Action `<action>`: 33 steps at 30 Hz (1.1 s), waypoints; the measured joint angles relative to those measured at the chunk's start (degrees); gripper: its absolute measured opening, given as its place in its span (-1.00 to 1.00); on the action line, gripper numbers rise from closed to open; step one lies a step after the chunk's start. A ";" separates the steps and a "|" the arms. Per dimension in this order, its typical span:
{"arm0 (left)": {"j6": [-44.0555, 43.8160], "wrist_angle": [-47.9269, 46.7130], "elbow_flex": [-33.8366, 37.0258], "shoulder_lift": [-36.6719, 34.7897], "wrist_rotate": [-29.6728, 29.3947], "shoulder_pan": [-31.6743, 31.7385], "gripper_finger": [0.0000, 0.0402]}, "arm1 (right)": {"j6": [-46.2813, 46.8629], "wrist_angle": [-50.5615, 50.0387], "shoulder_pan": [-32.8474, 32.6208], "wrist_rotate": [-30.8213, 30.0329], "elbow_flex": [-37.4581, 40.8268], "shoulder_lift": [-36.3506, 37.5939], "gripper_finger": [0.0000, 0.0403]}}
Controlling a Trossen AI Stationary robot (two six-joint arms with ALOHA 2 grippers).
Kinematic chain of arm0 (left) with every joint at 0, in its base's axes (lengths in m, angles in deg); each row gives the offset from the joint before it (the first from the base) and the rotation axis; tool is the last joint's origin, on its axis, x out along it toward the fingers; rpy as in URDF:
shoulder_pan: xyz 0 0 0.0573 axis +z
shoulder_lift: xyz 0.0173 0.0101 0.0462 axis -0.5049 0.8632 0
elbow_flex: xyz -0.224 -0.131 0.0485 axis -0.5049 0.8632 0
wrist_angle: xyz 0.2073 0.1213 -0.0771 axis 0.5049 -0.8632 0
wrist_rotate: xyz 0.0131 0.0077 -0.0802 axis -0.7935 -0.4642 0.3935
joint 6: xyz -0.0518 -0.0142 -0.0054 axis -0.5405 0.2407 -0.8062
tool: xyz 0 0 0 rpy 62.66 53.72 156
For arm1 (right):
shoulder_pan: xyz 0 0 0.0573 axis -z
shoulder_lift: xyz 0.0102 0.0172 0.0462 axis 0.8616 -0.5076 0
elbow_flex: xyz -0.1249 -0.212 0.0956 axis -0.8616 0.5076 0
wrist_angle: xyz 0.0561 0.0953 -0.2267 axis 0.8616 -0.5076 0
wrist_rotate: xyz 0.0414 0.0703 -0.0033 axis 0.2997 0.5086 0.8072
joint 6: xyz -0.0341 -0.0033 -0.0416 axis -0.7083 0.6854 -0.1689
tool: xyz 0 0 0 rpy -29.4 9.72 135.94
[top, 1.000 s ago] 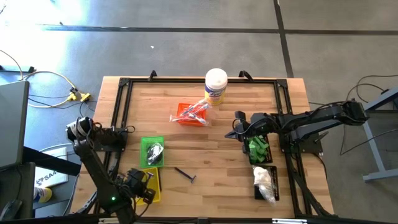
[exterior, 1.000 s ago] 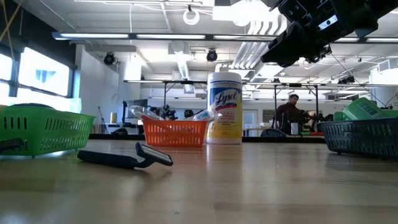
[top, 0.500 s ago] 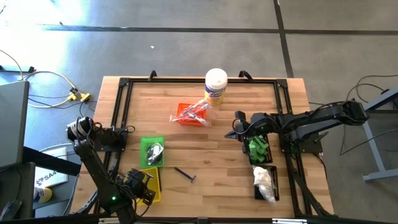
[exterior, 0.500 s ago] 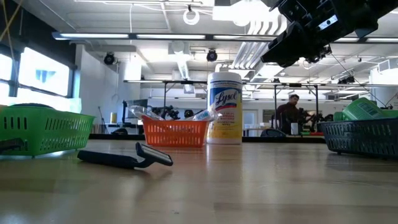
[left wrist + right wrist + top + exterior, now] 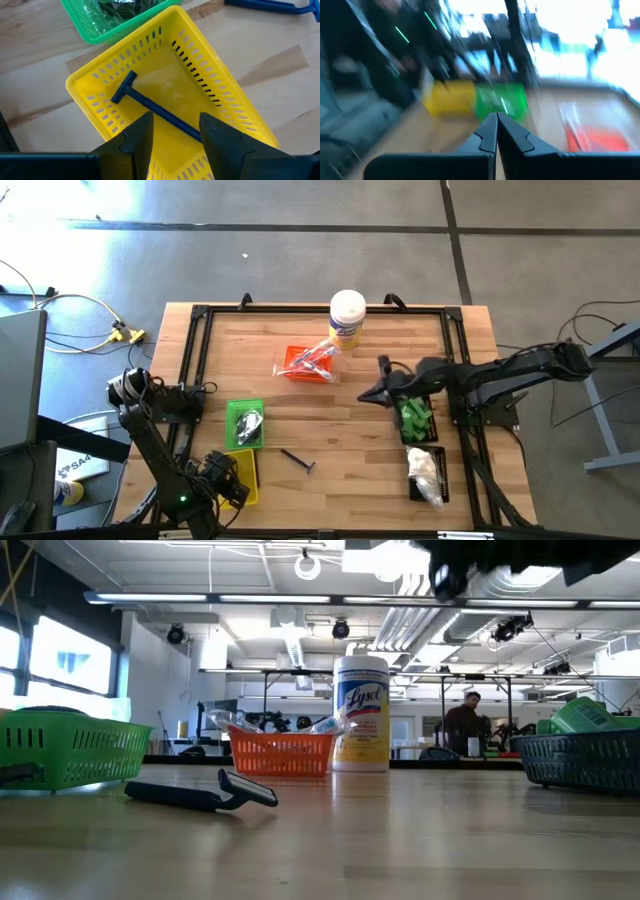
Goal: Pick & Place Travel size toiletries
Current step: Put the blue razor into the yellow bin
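Left wrist view: blue razor (image 5: 155, 107) lies diagonally in yellow tray (image 5: 220, 107), between the left fingers (image 5: 137, 137), which are spread.

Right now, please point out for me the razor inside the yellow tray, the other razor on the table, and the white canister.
razor in the yellow tray (image 5: 152, 106), left wrist view, on its handle.
razor on the table (image 5: 200, 794), low view, on its handle.
white canister (image 5: 360, 720), low view, on its label.

free: bare wood mid-table between green tray (image 5: 244, 423) and black tray (image 5: 417, 418) | obstacles: razor (image 5: 298, 461) there, orange tray (image 5: 306, 364) and white canister (image 5: 347, 317) toward far edge
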 joint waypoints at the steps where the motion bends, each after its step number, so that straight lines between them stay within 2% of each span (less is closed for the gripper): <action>1: 0.00 -0.15 0.00 0.00 -0.02 0.00 -0.23 | -1.21 2.74 -0.24 1.33 -0.04 0.80 -0.99; 3: 0.00 -0.58 0.00 0.00 0.00 0.00 -0.23 | -3.32 5.44 -0.28 2.83 -0.11 2.72 -0.99; 7: -0.01 -0.79 0.00 0.00 -0.02 0.00 -0.23 | -4.10 4.70 -0.24 3.18 -0.09 6.13 -0.99; 15: 0.02 -0.83 0.00 0.00 -1.08 0.00 -0.23 | -3.36 -12.55 -0.24 3.90 -0.02 5.88 -0.99; 18: 2.82 -1.09 0.00 0.00 -7.31 0.00 -0.23 | -3.36 -14.64 -0.24 3.81 -0.02 3.68 -0.99; 25: 6.59 0.49 0.00 0.00 -29.42 0.07 -0.23 | -4.32 -12.65 -0.24 3.83 0.00 0.41 -0.99; 28: 10.42 2.99 0.02 0.00 -34.05 0.52 -0.23 | -4.41 -12.44 -0.24 3.85 0.00 0.41 -0.99; 33: 23.41 11.75 0.04 0.75 -35.01 4.15 -0.23 | -4.43 -12.18 -0.24 3.85 -0.02 0.41 -0.99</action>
